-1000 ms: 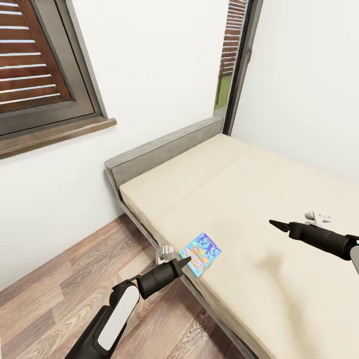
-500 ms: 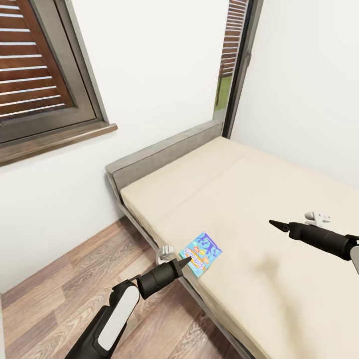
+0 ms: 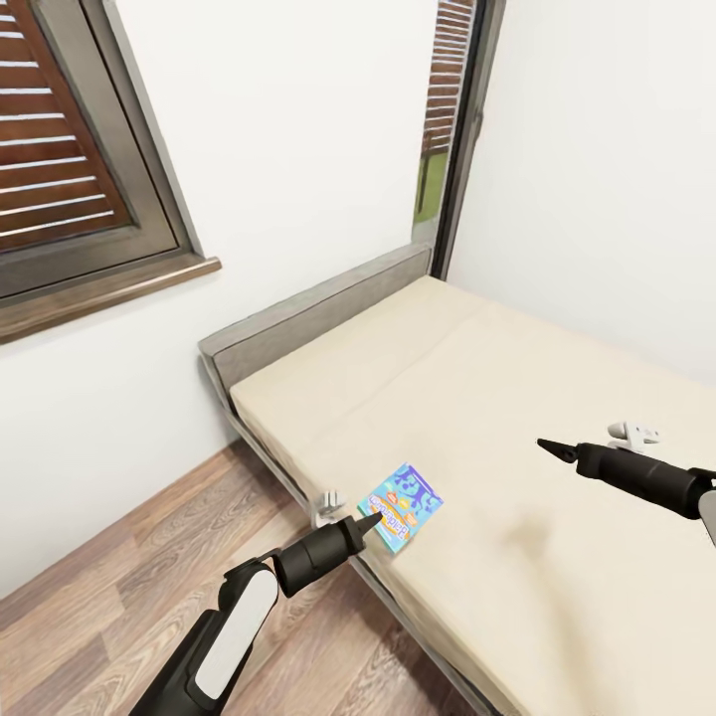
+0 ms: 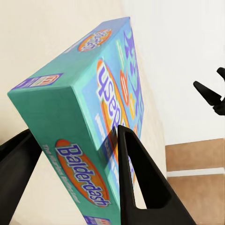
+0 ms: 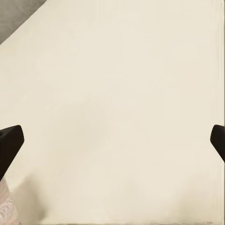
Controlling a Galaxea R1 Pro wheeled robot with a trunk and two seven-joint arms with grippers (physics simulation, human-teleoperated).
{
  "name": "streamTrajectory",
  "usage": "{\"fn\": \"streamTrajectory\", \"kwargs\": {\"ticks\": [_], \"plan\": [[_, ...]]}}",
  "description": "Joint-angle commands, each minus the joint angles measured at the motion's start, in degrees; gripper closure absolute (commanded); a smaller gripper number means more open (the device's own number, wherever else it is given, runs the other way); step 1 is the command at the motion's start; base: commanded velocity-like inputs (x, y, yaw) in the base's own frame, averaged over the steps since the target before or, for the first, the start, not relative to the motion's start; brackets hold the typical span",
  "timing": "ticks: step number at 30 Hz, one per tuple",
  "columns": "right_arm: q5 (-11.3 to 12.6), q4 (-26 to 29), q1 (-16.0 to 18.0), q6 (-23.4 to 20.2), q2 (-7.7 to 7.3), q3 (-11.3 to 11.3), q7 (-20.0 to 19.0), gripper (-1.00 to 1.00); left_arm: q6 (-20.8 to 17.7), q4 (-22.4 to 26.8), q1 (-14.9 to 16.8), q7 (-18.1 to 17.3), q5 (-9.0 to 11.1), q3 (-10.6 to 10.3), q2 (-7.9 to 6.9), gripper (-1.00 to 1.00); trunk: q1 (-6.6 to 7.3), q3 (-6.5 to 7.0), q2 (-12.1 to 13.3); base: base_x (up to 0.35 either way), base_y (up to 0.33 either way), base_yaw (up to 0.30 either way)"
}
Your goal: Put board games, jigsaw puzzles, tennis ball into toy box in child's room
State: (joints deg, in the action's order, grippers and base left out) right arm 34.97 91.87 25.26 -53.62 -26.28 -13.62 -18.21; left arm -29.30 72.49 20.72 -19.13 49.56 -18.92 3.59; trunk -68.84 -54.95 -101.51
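Left claw (image 3: 373, 519) clamped on blue board game (image 3: 401, 505) at bed (image 3: 557, 398) edge; right claw (image 3: 545, 444) apart, farther off.

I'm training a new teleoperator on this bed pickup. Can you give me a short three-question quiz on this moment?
1. True or false: the left gripper has its fingers on either side of the light-blue cartoon board game box.
2. Where does that box lie? A) near the beige mattress edge B) against the grey padded headboard C) on the wood-plank floor
3. Fill in: the right gripper is ____, with bare mattress between its fingers.

Key: 1 true; 2 A; 3 open
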Motion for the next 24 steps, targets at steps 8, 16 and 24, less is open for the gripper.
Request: {"fn": "streamTrajectory", "kwargs": {"ticks": [8,16,24], "plan": [[-0.42,0.08,0.05,-0.26,0.0,-0.08,-0.51,-1.0,-0.33,0.0,0.02,0.15,0.43,-0.12,0.07,1.0,0.01,-0.04,-0.02,0.0,0.0,-0.128],[-0.42,0.13,0.05,-0.2,0.0,-0.09,-0.51,-1.0,0.14,-0.38,-0.22,0.18,0.3,-0.35,0.1,1.0,0.01,-0.04,-0.02,0.039,0.0,-0.026],[-0.42,0.15,0.05,-0.17,0.0,-0.09,-0.51,-1.0,0.2,-0.52,-0.44,0.24,0.38,-0.35,0.23,1.0,0.01,-0.04,-0.02,0.049,0.0,-0.004]]}}
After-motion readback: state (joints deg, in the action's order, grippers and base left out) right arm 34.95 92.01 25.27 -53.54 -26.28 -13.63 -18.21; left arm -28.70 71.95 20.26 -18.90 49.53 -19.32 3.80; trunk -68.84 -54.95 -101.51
